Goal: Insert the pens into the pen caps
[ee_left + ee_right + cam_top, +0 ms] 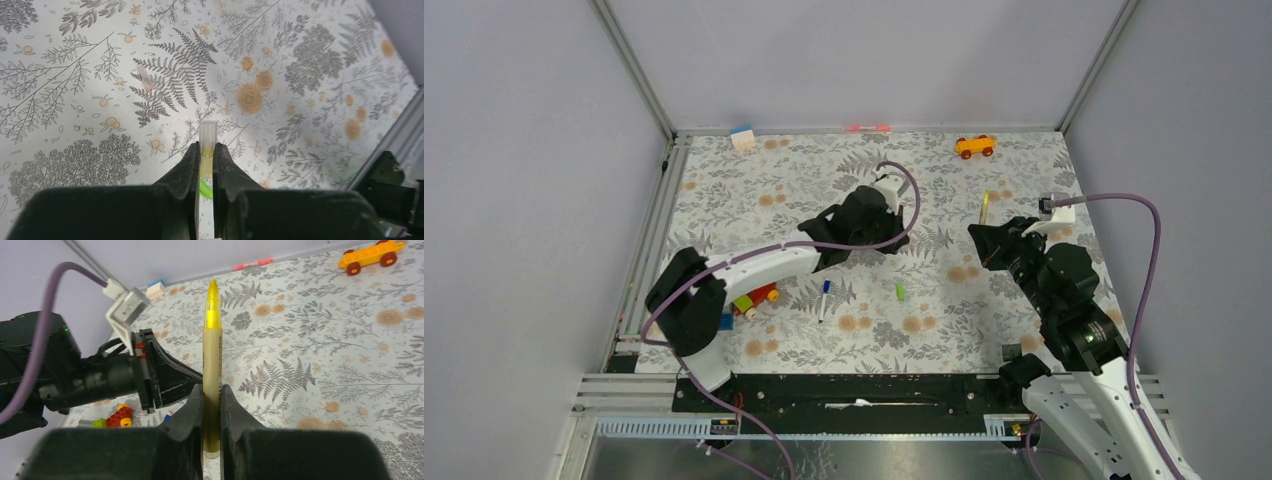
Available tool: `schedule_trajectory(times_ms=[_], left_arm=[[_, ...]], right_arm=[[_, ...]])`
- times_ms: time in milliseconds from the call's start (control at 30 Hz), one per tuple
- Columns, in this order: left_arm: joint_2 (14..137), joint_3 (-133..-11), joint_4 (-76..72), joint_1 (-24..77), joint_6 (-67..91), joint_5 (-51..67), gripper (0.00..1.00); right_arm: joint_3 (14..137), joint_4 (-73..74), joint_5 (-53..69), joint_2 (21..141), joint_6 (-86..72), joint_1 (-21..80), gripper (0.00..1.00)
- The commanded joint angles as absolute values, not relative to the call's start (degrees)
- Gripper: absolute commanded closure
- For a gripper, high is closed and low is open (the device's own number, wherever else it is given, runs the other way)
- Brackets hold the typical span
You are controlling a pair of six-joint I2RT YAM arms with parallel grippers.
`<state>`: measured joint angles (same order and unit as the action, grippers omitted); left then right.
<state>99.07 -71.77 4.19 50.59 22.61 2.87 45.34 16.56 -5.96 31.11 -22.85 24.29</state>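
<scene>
The right claw clenches the yellow pen, tip pointing away from it, while the left claw grips a pale cap, free end outward, lying to the pen's left, well apart.

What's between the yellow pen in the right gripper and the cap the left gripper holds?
Nothing visible: only bare patterned mat lies between the yellow pen in the right gripper and the cap in the left gripper.

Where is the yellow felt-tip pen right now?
In the overhead view, the slim yellow plastic pen sticks out of the right claw on the right side, tip toward the orange toy car.
</scene>
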Motion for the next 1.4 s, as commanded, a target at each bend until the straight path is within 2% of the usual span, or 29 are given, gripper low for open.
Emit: schedule_trajectory(times_ms=[0, 167, 333, 500, 733, 967, 1367], left_arm=[[89.7, -66.1, -4.4, 50.1, 26.2, 3.7, 1.0], [80.0, -58.6, -9.2, 49.3, 29.4, 0.3, 1.0], [72.6, -51.0, -12.7, 48.1, 31.8, -9.8, 1.0], [66.6, -47.1, -13.0, 45.6, 32.0, -10.4, 1.0], [58.9, -41.5, -17.2, 40.3, 36.7, -5.1, 1.0], [57.1, -39.0, -20.1, 34.7, 42.2, 4.4, 1.0], [50.2, -32.6, -31.7, 34.2, 53.7, 5.6, 1.0]], right_arm=[[43.8, 8.7, -1.3, 29.9, -25.5, 24.2, 1.0], [42.5, 5.1, 3.1, 30.6, -27.6, 24.2, 1.0], [41.1, 1.2, 7.0, 32.7, -30.6, 24.2, 1.0], [39.0, -5.7, 12.3, 35.6, -34.4, 24.2, 1.0], [37.1, -12.8, 16.3, 41.8, -37.8, 25.9, 1.0], [40.4, -16.1, 9.1, 50.2, -33.1, 39.2, 1.0], [41.9, -25.7, 10.0, 59.5, -31.6, 49.1, 1.0]])
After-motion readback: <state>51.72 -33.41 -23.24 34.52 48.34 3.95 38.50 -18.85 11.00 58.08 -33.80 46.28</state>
